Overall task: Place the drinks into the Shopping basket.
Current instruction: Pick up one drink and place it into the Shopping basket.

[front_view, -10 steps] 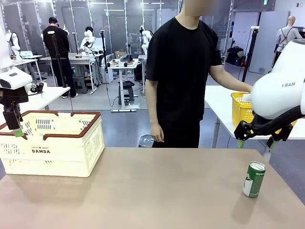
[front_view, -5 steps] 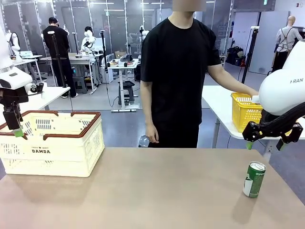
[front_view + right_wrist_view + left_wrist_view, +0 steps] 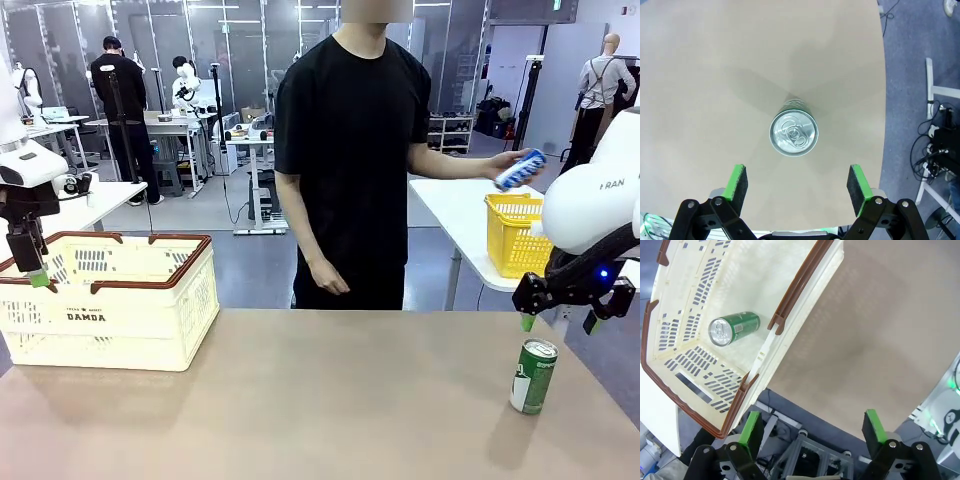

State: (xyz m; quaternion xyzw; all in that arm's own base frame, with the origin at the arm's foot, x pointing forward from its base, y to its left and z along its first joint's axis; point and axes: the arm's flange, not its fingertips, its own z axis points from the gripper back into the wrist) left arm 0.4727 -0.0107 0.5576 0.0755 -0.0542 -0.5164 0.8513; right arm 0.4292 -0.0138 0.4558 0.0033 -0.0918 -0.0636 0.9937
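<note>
One lying green can (image 3: pixel 734 328) sits inside Shopping basket (image 3: pixel 150 330), table (image 3: pixel 330 400) 9 o'clock; left gripper (image 3: pixel 812 425) wide open, empty, above its rim. Upright green can (image 3: pixel 533 376) at 3 o'clock; right gripper (image 3: pixel 797 187) wide open, empty, directly above. Person's hand (image 3: pixel 503 177) holds blue can (image 3: pixel 522 168), 2 o'clock.

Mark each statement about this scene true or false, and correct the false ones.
1. A lying green can rests on its side inside the Shopping basket. True.
2. The right arm's jaws are shut on the upright green can. False: they stand open above it, apart from it.
3. The person holds a blue can in one hand. True.
4. The yellow basket stands on the brown table beside the upright green can. False: it stands on a separate white table behind.
</note>
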